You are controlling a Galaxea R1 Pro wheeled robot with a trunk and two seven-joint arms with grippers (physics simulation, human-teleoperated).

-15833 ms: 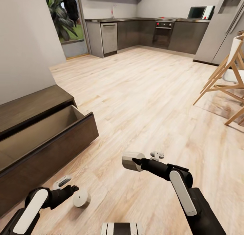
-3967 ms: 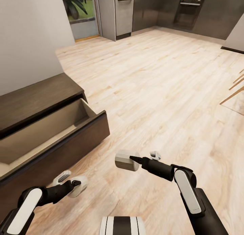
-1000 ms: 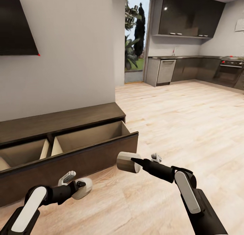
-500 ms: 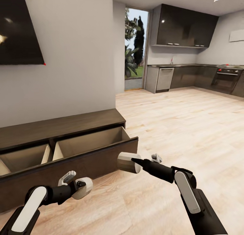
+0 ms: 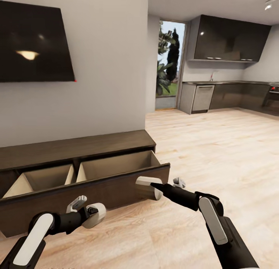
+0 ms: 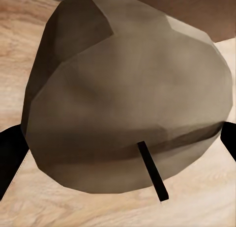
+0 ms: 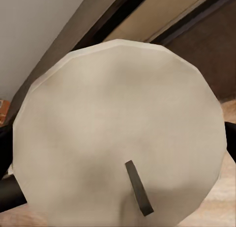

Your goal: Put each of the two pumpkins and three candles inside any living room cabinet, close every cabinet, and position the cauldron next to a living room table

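The left gripper (image 5: 91, 214) holds one candle (image 5: 95, 216) low before the cabinet (image 5: 77, 146), fingers closed on it. The right gripper (image 5: 155, 186) grips a second candle (image 5: 148, 188) near the open drawer (image 5: 116, 165) (pale inside). Best lift each above the drawer front, then release well inside.

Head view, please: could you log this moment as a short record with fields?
left pincer: shut on left candle
right pincer: shut on right candle
cabinet: ahead, against the wall
drawer: pulled open, two beige compartments, nothing visible inside
television: on the wall above the cabinet
kitchen: beyond, at right
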